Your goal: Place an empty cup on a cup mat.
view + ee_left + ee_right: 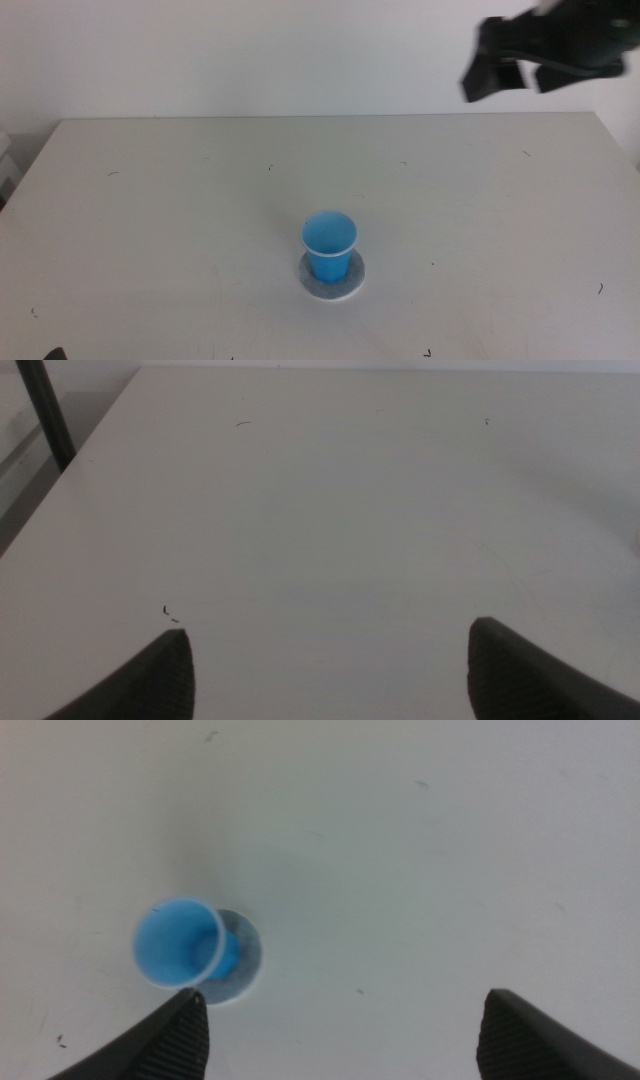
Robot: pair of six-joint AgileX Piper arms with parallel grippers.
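The bright blue cup (pixel 329 243) stands upright and empty on the round grey cup mat (pixel 333 280) near the table's front middle. Both also show in the right wrist view, the cup (pixel 182 944) on the mat (pixel 244 960). My right gripper (pixel 507 73) is open and empty, raised high at the back right, well away from the cup. In its own view its jaws (pixel 340 1030) stand wide apart. My left gripper (pixel 330 670) is open over bare table, and only a dark tip of it (pixel 52 354) shows at the middle view's bottom left edge.
The white table (pixel 150 200) bears small dark specks. Its left edge and a dark pole (pixel 45 410) show in the left wrist view. A pale wall stands behind the table's far edge.
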